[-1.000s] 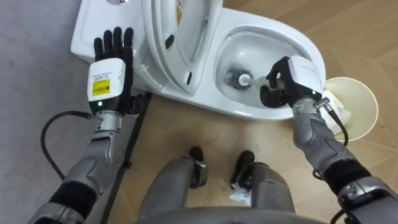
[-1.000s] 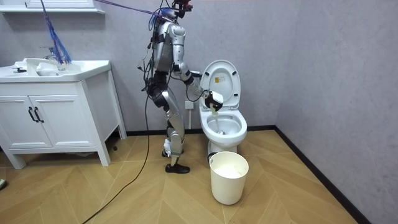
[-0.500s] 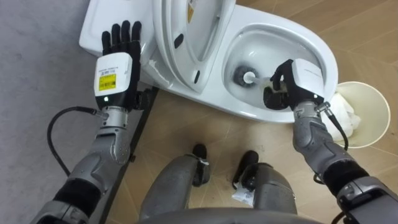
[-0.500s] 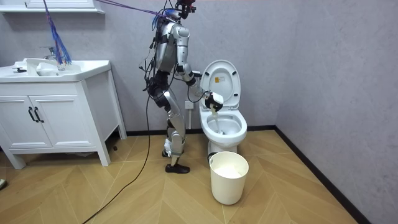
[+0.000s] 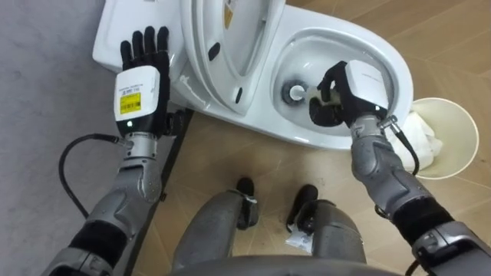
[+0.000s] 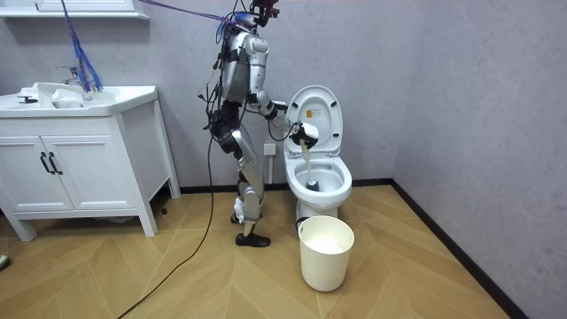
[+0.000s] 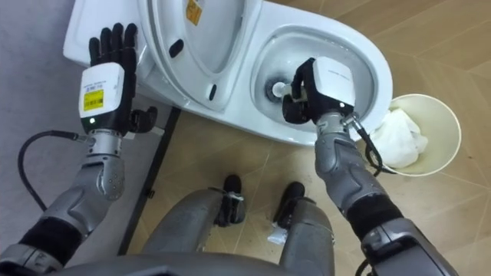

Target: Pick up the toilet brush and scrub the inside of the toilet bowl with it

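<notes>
Wearing a yellow label (image 5: 129, 100), its print too small to read, on the white back of the left hand (image 5: 138, 86) at the upper left of the eye views, with the fingers (image 5: 146, 42) straight and released, overlapping the edge of the cistern (image 5: 110, 34). Showing a yellow-and-white sticker (image 5: 229, 9), also unreadable, on the inside of the raised lid (image 5: 230, 54) at the top edge. Clenching the right hand (image 5: 349, 86) round the handle of the toilet brush (image 5: 295, 93) at the upper right, and keeping the brush head low inside the toilet bowl (image 5: 383, 50), near the drain. Holding crumpled white paper (image 5: 420, 136) in the white bin (image 5: 459, 123) at the right edge, just beside the bowl. Standing upright beside the toilet near the middle of the room view, running the pale brush handle from the right hand down into the bowl, with the bin on the wood floor (image 6: 177, 275) in front of the toilet. Also showing there a white cabinet (image 6: 80, 173) with a basin worktop (image 6: 84, 96) at the room view's left, well apart from the toilet.
</notes>
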Robot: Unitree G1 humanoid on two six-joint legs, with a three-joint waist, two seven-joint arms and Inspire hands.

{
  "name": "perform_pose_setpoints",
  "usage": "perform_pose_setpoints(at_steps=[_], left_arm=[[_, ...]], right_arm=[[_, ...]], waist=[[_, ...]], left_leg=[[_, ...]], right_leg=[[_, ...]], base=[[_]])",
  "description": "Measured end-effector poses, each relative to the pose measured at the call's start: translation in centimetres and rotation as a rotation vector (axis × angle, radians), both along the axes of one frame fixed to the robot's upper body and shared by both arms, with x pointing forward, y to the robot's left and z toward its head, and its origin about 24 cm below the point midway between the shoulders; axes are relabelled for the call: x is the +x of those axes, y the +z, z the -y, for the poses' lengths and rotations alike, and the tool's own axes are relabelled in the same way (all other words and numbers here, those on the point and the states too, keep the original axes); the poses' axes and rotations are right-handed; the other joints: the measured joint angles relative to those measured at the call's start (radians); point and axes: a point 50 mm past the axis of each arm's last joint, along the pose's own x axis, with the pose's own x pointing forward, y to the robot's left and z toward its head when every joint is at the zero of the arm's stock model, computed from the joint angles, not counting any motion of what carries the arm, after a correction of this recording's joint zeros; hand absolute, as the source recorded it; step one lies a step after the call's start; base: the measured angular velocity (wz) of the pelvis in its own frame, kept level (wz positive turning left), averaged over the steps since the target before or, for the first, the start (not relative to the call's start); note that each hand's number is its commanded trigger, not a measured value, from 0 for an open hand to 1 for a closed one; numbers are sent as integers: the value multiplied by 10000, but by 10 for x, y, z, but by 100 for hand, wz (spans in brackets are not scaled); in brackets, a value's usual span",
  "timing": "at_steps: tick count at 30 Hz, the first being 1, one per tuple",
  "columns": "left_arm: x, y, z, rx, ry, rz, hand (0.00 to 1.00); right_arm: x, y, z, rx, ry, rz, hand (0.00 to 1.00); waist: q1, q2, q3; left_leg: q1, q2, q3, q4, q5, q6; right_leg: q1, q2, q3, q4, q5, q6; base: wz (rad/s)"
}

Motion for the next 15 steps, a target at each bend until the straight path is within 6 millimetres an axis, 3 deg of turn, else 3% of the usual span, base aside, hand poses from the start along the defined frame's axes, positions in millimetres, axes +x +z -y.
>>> perform_pose_setpoints(at_steps=[5, 9, 15], left_arm=[[-1, -4, -2, -342, 457, -187, 0], [-1, -8, -6, -507, 732, -475, 0], [-1, -13, -14, -838, 1113, -1029, 0]], right_arm=[[-1, 27, -19, -225, 1088, 674, 100], [1, 36, -20, 59, 1251, 641, 100], [3, 43, -19, 656, 1297, 336, 100]], waist=[[55, -2, -13], [-5, 5, -23], [-236, -199, -39]], left_leg=[[170, 96, 222, -13, -72, -53], [397, 154, 372, -51, -78, -76], [932, 126, 569, -159, -87, -76]], right_leg=[[-17, 179, 364, 8, 59, -19], [105, 184, 416, 52, 82, -70], [438, 201, 733, 212, 43, -62]], base=[[-18], [-14], [-9]])
